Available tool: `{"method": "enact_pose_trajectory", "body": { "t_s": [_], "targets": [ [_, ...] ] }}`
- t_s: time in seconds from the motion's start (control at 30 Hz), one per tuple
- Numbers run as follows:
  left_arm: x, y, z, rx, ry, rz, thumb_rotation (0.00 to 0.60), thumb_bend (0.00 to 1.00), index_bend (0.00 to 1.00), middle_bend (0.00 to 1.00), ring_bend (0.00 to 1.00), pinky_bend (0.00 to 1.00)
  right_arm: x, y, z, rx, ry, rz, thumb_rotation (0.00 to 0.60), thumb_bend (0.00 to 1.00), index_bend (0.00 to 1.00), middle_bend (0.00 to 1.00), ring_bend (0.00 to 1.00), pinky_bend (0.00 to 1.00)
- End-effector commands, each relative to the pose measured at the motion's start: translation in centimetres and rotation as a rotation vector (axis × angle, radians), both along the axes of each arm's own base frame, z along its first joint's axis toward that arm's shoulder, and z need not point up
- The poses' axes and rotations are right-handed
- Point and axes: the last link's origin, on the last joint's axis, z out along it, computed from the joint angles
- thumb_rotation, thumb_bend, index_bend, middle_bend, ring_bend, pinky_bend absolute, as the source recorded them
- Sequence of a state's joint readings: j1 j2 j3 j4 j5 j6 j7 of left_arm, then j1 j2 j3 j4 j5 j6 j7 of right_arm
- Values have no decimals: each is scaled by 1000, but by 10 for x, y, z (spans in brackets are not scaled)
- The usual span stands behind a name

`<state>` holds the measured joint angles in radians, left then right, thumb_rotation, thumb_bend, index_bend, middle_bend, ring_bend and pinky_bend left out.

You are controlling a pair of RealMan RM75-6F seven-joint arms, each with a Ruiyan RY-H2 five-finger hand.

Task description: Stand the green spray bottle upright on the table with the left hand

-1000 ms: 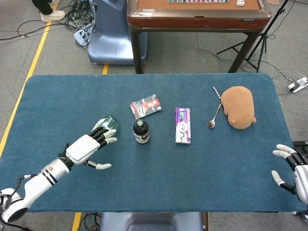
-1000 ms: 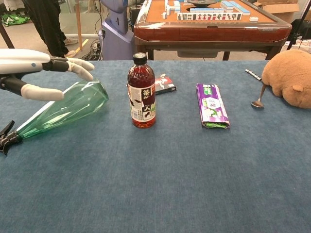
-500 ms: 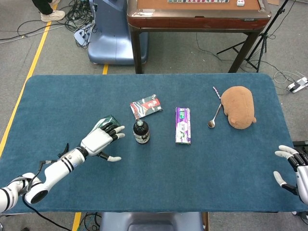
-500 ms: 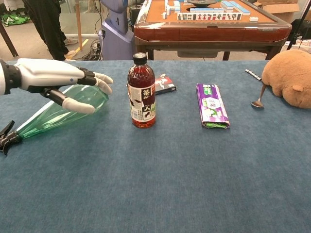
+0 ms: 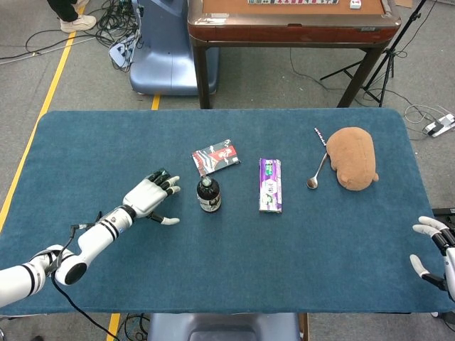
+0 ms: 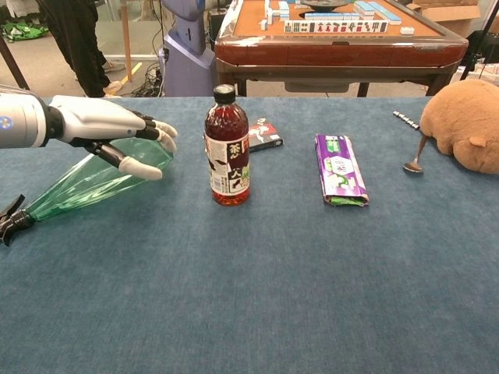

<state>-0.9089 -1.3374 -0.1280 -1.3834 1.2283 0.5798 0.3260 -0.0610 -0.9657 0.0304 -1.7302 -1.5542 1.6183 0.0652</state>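
Note:
The green spray bottle (image 6: 78, 183) lies on its side on the blue table (image 6: 257, 296). Its black nozzle (image 6: 9, 220) points to the left edge and its wide base sits toward the tea bottle. My left hand (image 6: 117, 132) reaches over that wide base, fingers spread across the top and the thumb (image 6: 139, 167) in front of it. The hold does not look closed. In the head view the left hand (image 5: 151, 195) covers nearly all of the bottle. My right hand (image 5: 435, 252) hangs open at the table's right edge, holding nothing.
A dark tea bottle (image 6: 227, 148) stands upright just right of the left hand. Behind it lies a card packet (image 6: 265, 134), and further right a purple packet (image 6: 340, 169), a spoon (image 6: 413, 160) and a brown plush (image 6: 468, 125). A mahjong table (image 5: 291, 21) stands beyond the far edge.
My left hand has slid along the lying bottle to its wide base and come down closer around it. The bottle still lies flat. The right hand has drifted slightly toward the edge.

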Motion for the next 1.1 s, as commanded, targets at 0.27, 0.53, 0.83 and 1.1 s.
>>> {"method": "enact_pose_trajectory", "body": {
  "t_s": [0.27, 0.53, 0.83, 1.1],
  "targets": [
    [-23, 20, 14, 98, 116, 139, 59, 84, 141, 12, 0, 0, 0, 0, 0, 2, -3, 3, 600, 270, 318, 245, 184, 295],
    [-38, 24, 31, 152, 132, 254, 58, 76, 155, 37, 0, 0, 3, -4, -3, 10, -3, 16, 600, 270, 318, 245, 184, 295],
    [-50, 32, 43, 253, 160, 360, 58, 73, 155, 38, 0, 0, 4, -4, -3, 10, -2, 16, 600, 270, 318, 245, 184, 295],
    [-69, 29, 55, 257, 215, 437, 58, 72, 176, 58, 0, 0, 3, -3, -3, 8, -3, 15, 600, 271, 318, 245, 184, 295]
  ]
}}
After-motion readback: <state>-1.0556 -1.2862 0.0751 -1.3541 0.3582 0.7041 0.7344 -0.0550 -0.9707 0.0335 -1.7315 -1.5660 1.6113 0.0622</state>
